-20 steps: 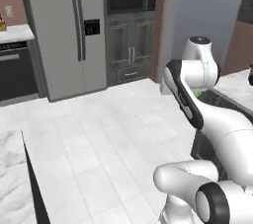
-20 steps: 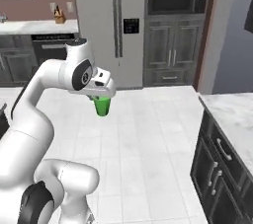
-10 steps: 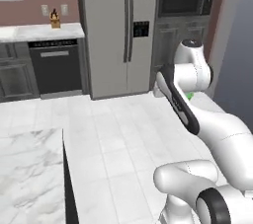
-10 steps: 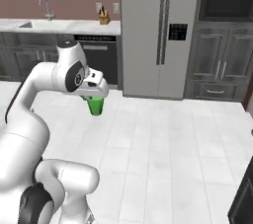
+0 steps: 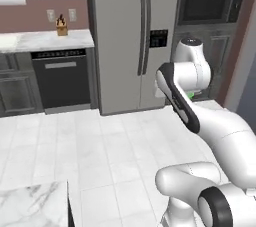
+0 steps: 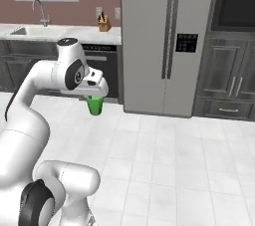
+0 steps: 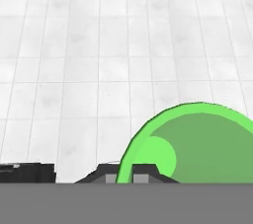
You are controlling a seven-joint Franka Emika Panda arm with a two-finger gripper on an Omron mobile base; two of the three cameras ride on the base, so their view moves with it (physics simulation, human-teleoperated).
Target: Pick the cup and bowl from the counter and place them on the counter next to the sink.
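A bright green cup (image 6: 94,105) hangs below my gripper (image 6: 94,97), which is shut on its rim, high over the tiled floor. In the hand view the cup (image 7: 197,141) is seen from above, with its rim pinched between the fingertips of the gripper (image 7: 132,172). From the left base, a sliver of the cup (image 5: 191,93) peeks out behind my arm. The sink (image 6: 17,31) with its curved tap (image 6: 42,13) sits in the white counter (image 6: 64,33) at the far left wall. The bowl is out of view.
A steel fridge (image 6: 164,41) stands ahead, with a dishwasher (image 5: 62,78) under the counter (image 5: 45,39) to its left. A knife block (image 6: 103,22) stands on that counter. A marble corner (image 5: 30,203) lies near left. Tiled floor (image 5: 100,141) lies open between.
The whole scene has slid to the right in both base views, so the base has turned left; the sink counter has come into sight. The cup stays in the shut gripper.
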